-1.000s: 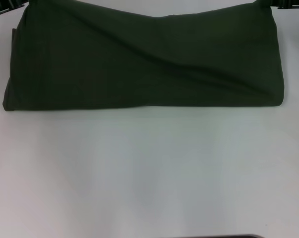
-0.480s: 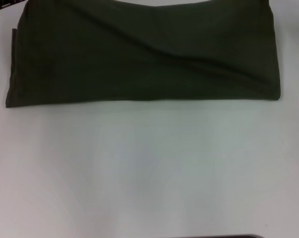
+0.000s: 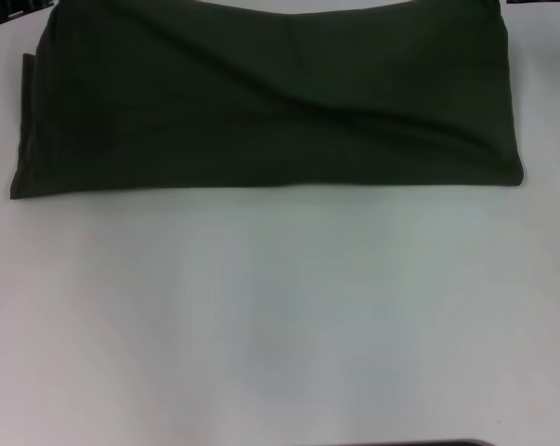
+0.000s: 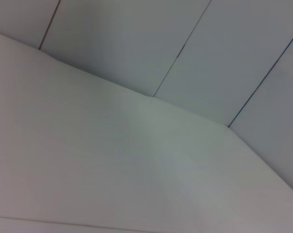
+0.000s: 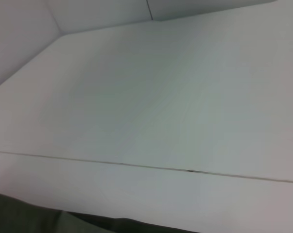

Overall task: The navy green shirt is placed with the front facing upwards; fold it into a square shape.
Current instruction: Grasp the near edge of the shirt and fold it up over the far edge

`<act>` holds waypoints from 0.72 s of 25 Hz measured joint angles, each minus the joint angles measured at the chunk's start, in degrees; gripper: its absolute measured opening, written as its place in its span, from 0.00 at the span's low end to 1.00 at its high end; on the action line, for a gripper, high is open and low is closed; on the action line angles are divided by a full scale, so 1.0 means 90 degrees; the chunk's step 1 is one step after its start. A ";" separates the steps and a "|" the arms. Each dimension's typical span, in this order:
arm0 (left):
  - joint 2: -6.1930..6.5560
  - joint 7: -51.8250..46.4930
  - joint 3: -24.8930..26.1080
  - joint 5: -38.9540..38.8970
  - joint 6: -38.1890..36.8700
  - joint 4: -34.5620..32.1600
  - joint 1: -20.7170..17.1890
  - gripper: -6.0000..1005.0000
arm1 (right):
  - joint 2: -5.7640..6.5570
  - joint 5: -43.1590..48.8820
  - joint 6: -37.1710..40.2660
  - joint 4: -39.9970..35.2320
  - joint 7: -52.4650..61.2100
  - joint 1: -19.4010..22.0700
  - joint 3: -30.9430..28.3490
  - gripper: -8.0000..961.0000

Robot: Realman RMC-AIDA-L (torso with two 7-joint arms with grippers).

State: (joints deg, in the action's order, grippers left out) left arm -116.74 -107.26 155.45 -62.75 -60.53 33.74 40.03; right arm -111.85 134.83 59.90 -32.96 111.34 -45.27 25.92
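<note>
1. Where the head view looks down, the navy green shirt lies as a wide, folded band across the far part of the white table, plain green side up, with no lettering showing.
2. Its near edge runs almost straight from the left corner to the right corner, and a soft diagonal crease crosses the cloth from upper left toward the right side.
3. At the left end a narrow strip of a lower layer sticks out just beyond the top layer.
4. The shirt's far edge runs up to the top of the picture, so part of it is cut off there.
5. Small dark shapes sit at the top corners of the head view and a thin dark curve shows at the left edge; what they are cannot be told.
6. A dark band lies along the bottom edge of the head view, too little of it showing to name.
7. The left wrist view shows only pale table surface and panelled wall.
8. The right wrist view shows the table with a thin seam, and a corner of green cloth at the picture's edge.
9. Neither gripper shows in any view, so whether either claw is open or closed cannot be told.
</note>
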 joint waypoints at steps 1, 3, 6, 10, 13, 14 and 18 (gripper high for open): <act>-0.0001 0.0000 0.0000 0.0000 0.0001 0.0000 0.0006 0.00 | 0.0002 0.0000 -0.0003 0.0003 -0.0003 0.0000 0.0001 0.03; -0.0003 0.0002 -0.0002 0.0000 0.0017 0.0000 0.0022 0.00 | 0.0004 0.0000 -0.0012 0.0005 -0.0006 0.0000 0.0001 0.03; -0.0019 0.0003 -0.0047 0.0000 0.0092 -0.0005 0.0035 0.00 | 0.0006 0.0000 -0.0022 0.0013 -0.0008 -0.0003 0.0021 0.03; -0.0140 -0.0014 -0.0079 -0.0002 0.0398 -0.0013 0.0042 0.01 | -0.0027 -0.0003 -0.0286 0.0018 -0.0003 -0.0006 0.0083 0.03; -0.0282 0.0009 -0.0076 -0.0010 0.0905 -0.0015 0.0028 0.02 | -0.0094 -0.0007 -0.0556 0.0027 -0.0049 0.0020 0.0104 0.03; -0.0300 0.0012 -0.0076 -0.0012 0.1064 -0.0050 0.0024 0.02 | -0.0118 -0.0008 -0.0653 0.0032 -0.0069 0.0026 0.0110 0.05; -0.0320 0.0048 -0.0066 -0.0012 0.1464 -0.0172 0.0010 0.04 | -0.0219 -0.0012 -0.1269 0.0011 -0.0096 0.0045 0.0127 0.11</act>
State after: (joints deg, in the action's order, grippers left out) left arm -119.62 -106.83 154.86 -62.86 -47.35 32.19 40.12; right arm -113.83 134.72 48.48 -32.87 110.48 -44.86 27.06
